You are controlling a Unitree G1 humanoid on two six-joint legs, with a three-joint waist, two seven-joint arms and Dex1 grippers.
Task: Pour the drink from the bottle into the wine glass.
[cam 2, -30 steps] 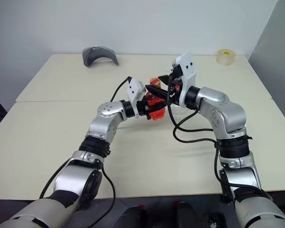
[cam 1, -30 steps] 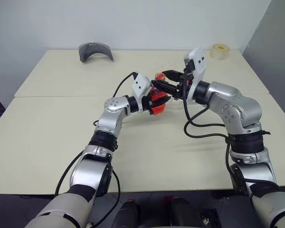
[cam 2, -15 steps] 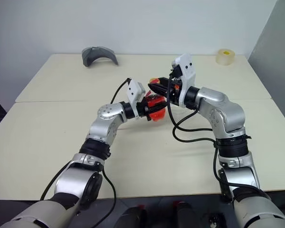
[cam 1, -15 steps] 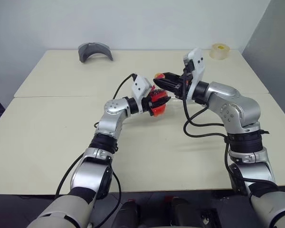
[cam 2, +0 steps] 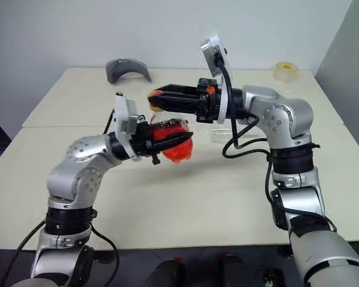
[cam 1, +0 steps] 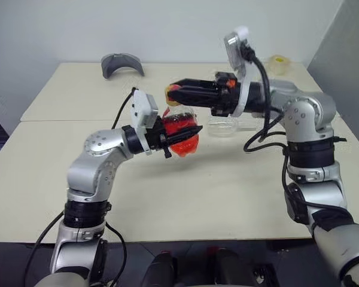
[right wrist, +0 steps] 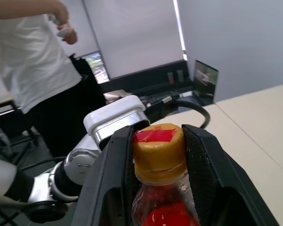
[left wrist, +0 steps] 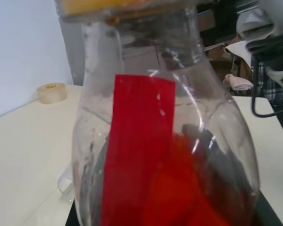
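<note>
Behind the bottle clenched in both jaws lie the wine glass, tape roll and grey holder.

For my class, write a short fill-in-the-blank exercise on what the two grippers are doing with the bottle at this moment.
1. The left gripper holds the bottle by its ____.
2. The right gripper has its jaws on either side of the bottle's ____ cap.
3. The drink inside the bottle is ____ in colour.
4. The roll of tape lies on the ____.

Missing words: body; yellow; red; table
</note>
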